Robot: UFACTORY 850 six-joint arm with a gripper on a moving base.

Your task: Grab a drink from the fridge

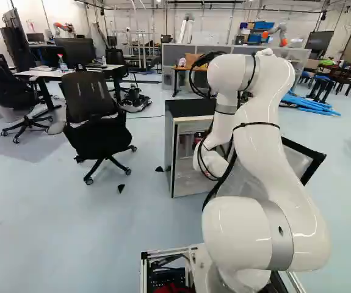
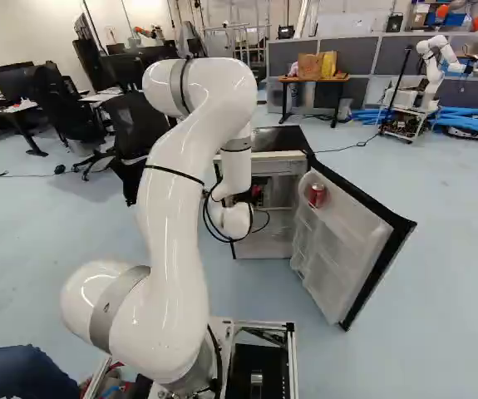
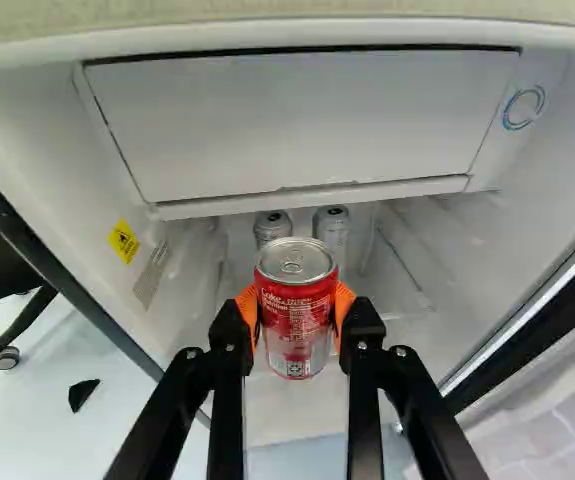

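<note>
Red, the can sits gripped between both orange pads of the gripper at the open fridge; the arm largely hides this in the base views. Two silver cans behind show only in part. The held can is roughly upright, lid up. Pale blue floor carries the fridge and an office chair.

Pale-blue flr — blk ofc chair nr desk, gray partitions, white wall.
</note>
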